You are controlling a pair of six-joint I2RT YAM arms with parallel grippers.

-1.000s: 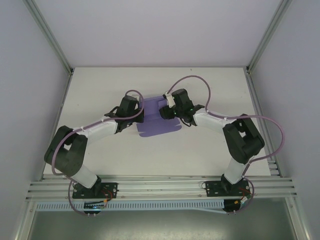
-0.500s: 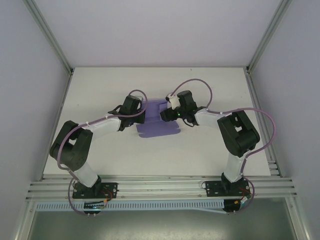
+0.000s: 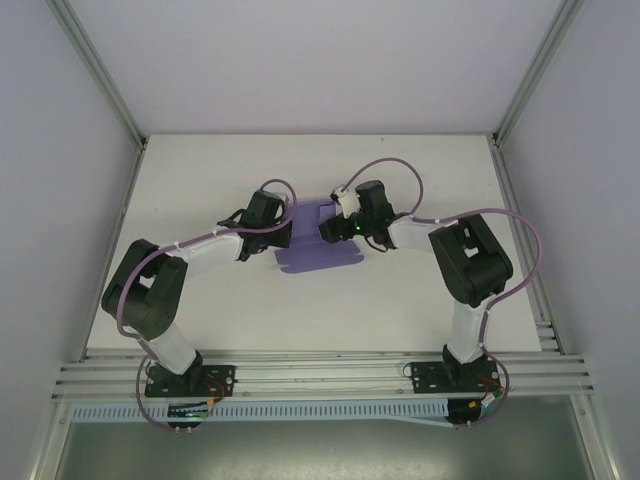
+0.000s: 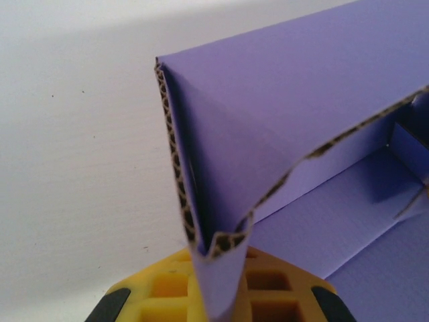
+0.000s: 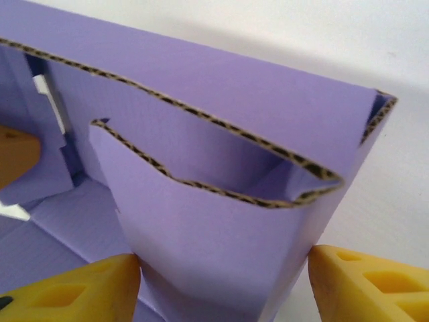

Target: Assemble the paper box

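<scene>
Top external showed the lavender paper box [image 3: 318, 252], half folded, lying mid-counter [image 3: 200, 180] with the left gripper [image 3: 280, 230] and the right gripper [image 3: 330, 230] on it, their fingers too small to read. Left wrist revealed corrugated edges and yellow fingers [image 4: 161, 295] pinched on a folded wall end. Right wrist showed fingers [image 5: 74, 292] open around a bulging doubled flap.

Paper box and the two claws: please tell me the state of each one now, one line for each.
paper box: half assembled, lying on the table, open on top, side walls folded up, one inner flap bulging and not yet pressed flat.
left claw: shut on the paper box, pinching the raised wall on the left side.
right claw: open at the paper box, one finger on each side of the doubled wall on the right side.
</scene>
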